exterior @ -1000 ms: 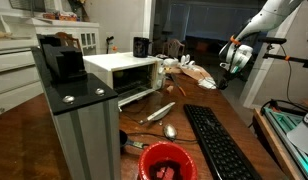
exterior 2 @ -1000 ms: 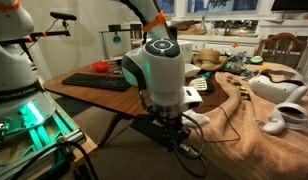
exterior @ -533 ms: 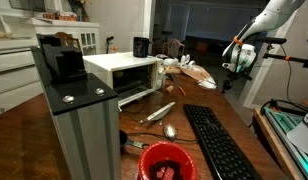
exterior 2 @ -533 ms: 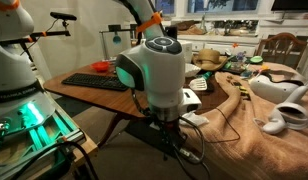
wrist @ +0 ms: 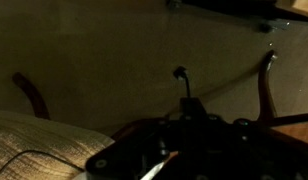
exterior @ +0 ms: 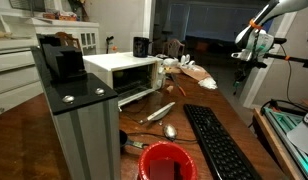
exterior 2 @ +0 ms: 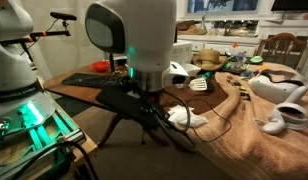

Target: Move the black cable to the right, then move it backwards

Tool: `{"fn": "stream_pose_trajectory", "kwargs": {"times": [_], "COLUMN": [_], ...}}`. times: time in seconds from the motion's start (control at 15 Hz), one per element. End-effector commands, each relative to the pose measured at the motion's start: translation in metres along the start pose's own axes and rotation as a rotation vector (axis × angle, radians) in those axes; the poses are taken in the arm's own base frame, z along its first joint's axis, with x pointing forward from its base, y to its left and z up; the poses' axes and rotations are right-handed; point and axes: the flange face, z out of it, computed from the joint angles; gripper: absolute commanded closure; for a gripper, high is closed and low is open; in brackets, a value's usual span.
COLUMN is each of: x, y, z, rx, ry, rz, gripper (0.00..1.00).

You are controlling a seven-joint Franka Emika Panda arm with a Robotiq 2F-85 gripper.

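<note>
A thin black cable [exterior 2: 222, 118] lies in a loop on the brown table, right of the gripper. The gripper [exterior 2: 152, 108] fills the middle of that view, very close to the camera, and its fingers are lost in dark clutter. In an exterior view the gripper [exterior: 248, 46] hangs high at the far right, above the table's far edge. The wrist view is dark. It shows the gripper body [wrist: 189, 150] at the bottom and a thin black lead with a plug-like end [wrist: 180, 74] above it. The jaws cannot be made out.
A white microwave [exterior: 122, 72], a black keyboard [exterior: 219, 140], a red bowl [exterior: 166, 162] and a spoon [exterior: 169, 131] sit on the table. A grey post [exterior: 82, 125] stands in front. A white handheld device [exterior 2: 284, 95] and clutter lie at the right.
The arm has risen and moved right in an exterior view. In the other, the gripper has lifted and now looms larger and higher in the frame.
</note>
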Motion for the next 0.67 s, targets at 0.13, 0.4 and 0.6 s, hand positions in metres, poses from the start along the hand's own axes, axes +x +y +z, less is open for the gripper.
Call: {"fn": "stream_pose_trajectory", "kwargs": {"times": [0.13,0.4,0.6], "x": [0.032,0.072,0.104], "y": [-0.053,-0.088,-0.111], "z": [-0.078,-0.129,-0.158], "rx": [0.017,-0.033,-0.079], "ry": [-0.047,-0.026,0.007], "rz": [-0.029,-0.074,-0.094], "gripper": [0.99,0.99,0.99]}}
